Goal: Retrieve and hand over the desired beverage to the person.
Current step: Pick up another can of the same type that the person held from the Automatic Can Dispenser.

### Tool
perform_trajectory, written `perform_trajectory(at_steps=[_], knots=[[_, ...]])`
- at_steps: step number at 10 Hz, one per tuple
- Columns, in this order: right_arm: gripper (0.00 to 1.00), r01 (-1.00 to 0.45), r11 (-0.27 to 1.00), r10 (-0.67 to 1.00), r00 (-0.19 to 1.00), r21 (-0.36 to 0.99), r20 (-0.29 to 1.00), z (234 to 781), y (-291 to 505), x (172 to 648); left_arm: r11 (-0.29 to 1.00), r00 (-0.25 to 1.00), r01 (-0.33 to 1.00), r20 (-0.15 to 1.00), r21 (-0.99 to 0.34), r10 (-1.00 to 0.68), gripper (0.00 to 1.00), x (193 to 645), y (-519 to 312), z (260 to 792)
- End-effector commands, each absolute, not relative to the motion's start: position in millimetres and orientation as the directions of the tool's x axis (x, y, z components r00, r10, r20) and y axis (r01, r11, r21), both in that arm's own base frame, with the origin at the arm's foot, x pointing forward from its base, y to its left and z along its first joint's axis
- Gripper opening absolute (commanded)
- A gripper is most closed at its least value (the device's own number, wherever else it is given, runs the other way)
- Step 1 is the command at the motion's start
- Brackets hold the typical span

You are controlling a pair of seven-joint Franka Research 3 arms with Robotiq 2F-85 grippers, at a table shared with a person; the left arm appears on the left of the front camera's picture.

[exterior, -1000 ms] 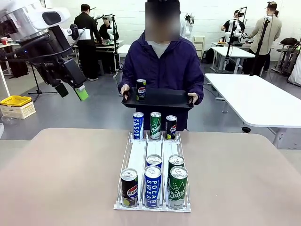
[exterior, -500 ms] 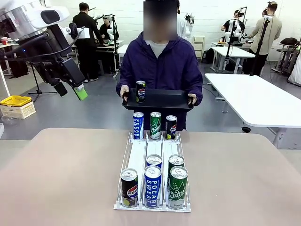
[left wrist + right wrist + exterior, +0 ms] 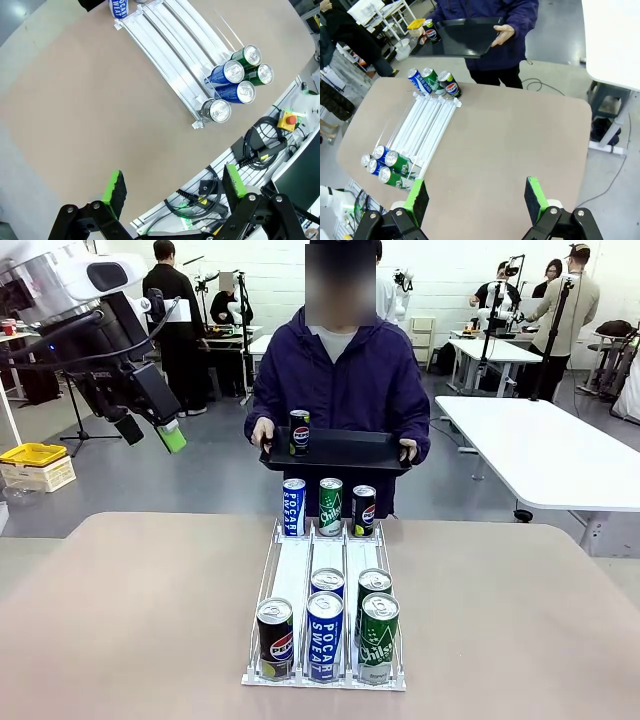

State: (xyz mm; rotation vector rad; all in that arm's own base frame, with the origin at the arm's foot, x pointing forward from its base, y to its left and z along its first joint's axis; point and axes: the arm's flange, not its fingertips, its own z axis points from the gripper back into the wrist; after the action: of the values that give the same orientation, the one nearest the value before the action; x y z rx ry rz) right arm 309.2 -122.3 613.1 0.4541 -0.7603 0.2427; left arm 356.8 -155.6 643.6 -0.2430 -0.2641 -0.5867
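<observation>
Green-padded left jaws and right jaws gaping empty, Pepsi can (image 3: 299,432) upright on the person's (image 3: 340,380) black tray (image 3: 350,450) well apart from both: probably delivered, so hold high, clear of the rack (image 3: 297,562) on the desk (image 3: 130,610) below.

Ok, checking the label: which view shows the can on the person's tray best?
The front view: the Pepsi can stands upright on the tray, logo facing the camera. The right wrist view has it small, near the top edge. The left wrist view faces the rack.
</observation>
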Motion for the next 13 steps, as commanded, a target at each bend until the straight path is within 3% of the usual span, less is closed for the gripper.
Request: perform_trajectory(at_steps=[1, 3, 8, 13], knots=[[1.0, -0.39, 0.863, 0.049, 0.698, 0.322, 0.714, 611.6, -122.9, 310.9, 0.756, 0.77, 0.614, 0.382, -0.226, -0.511, 1.0, 358.4, -119.7, 651.5], [1.0, -0.39, 0.863, 0.049, 0.698, 0.322, 0.714, 611.6, -122.9, 310.9, 0.683, 0.729, 0.658, 0.497, -0.317, -0.472, 1.0, 356.7, -53.8, 659.1], [1.0, -0.39, 0.863, 0.049, 0.698, 0.322, 0.714, 611.6, -122.9, 310.9, 0.558, 0.683, 0.707, 0.624, -0.434, -0.38, 1.0, 363.8, 24.2, 656.8], [1.0, -0.39, 0.863, 0.049, 0.698, 0.322, 0.714, 611.6, -122.9, 310.9, 0.578, 0.701, 0.685, 0.615, -0.443, -0.36, 1.0, 360.4, 30.8, 659.1]])
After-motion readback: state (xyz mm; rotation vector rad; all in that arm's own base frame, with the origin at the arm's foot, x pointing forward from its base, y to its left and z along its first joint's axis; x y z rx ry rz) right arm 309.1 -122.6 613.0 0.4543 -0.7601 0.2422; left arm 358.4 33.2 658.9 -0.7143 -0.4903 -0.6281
